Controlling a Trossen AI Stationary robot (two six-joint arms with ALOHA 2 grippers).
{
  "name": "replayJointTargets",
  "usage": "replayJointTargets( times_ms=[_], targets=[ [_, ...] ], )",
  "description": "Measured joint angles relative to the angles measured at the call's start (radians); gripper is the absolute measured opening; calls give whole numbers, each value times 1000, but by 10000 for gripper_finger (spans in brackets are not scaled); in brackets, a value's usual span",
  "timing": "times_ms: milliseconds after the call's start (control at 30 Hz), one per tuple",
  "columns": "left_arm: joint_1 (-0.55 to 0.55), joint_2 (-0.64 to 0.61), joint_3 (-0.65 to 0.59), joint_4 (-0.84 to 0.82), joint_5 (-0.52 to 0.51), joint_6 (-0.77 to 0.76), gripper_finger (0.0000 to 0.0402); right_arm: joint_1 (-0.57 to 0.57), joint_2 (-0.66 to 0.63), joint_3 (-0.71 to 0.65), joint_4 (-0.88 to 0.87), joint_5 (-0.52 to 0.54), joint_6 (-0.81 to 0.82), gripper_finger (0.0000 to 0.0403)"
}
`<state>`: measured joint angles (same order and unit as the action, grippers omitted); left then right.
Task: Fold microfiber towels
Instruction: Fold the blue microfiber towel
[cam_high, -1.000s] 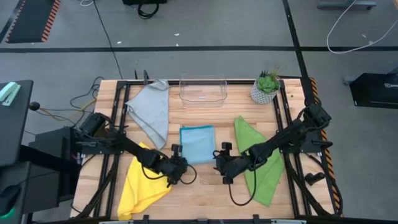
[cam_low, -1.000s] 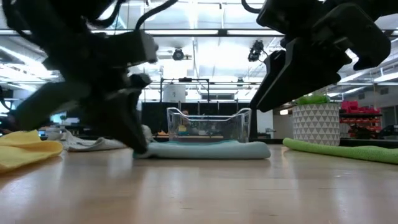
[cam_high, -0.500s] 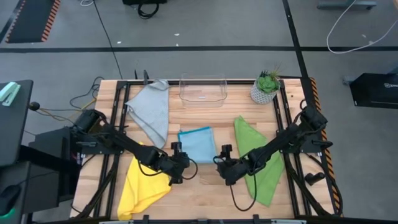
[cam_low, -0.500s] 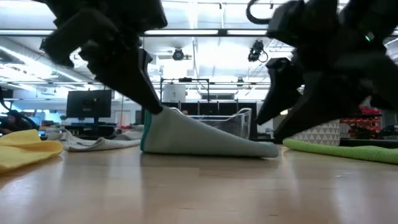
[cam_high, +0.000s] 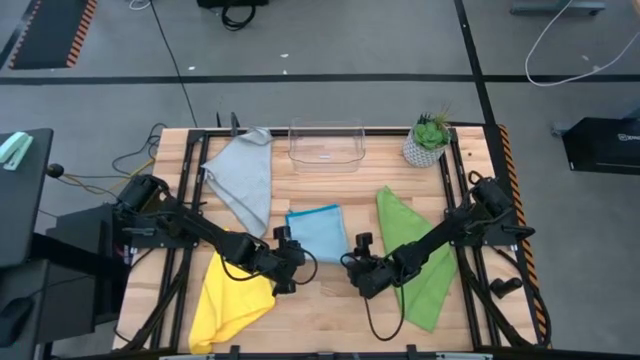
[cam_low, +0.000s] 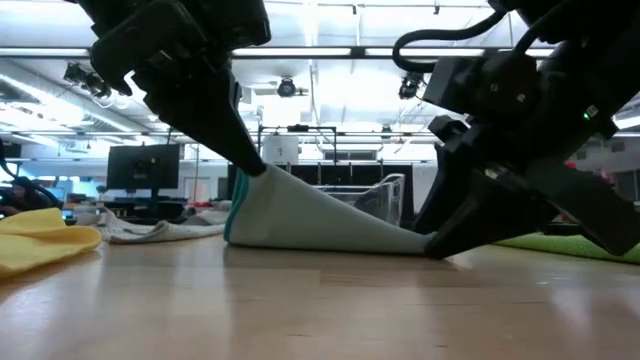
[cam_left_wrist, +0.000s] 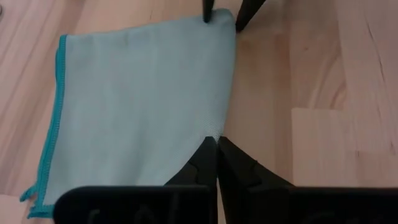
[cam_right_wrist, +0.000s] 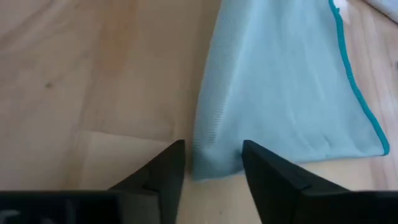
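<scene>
The light blue microfiber towel (cam_high: 316, 232) lies folded at the table's middle. Its near left corner is raised, and the cloth slopes down to its near right corner (cam_low: 415, 240), which rests on the wood. My left gripper (cam_high: 289, 262) is shut on the raised corner. My right gripper (cam_right_wrist: 213, 163) is open, slanting down, one finger on each side of the near right corner. A grey towel (cam_high: 245, 180) lies at the far left, a yellow one (cam_high: 232, 295) at the near left, and a green one (cam_high: 415, 255) on the right under my right arm. My left gripper pinches the blue towel's near left corner (cam_left_wrist: 214, 132) between its two fingers, slanting down from the near left. That corner is lifted clear, and the cloth runs sloping down to the table. One layer or several, I cannot tell. My right gripper straddles the near right corner (cam_right_wrist: 214, 167); whether its fingers touch the cloth I cannot tell.
A clear plastic box (cam_high: 325, 145) stands at the far edge, with a potted plant (cam_high: 428, 140) to its right. Bare wood (cam_high: 320, 310) runs along the near edge between the yellow and green towels.
My left gripper has risen with the blue towel's near left corner, so the cloth that lay flat now slopes up from the table; its right part has stayed down. My right gripper has sunk to the towel's near right corner.
</scene>
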<state>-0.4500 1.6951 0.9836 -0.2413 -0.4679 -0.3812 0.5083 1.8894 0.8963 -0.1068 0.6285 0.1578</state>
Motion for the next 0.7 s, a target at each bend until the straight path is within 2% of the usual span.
replayJointTargets(
  times_ms=[333, 500, 700],
  targets=[
    [-7, 0, 0, -10, -4, -28, 6, 4, -5, -5, -8, 17, -6, 30],
    [-34, -1, 0, -27, -27, -63, 6, 19, -69, -5, -40, 30, -2, 20],
    [-73, -1, 0, -78, -100, -156, 6, 21, -201, -4, -52, 9, 9, 23]
  ],
)
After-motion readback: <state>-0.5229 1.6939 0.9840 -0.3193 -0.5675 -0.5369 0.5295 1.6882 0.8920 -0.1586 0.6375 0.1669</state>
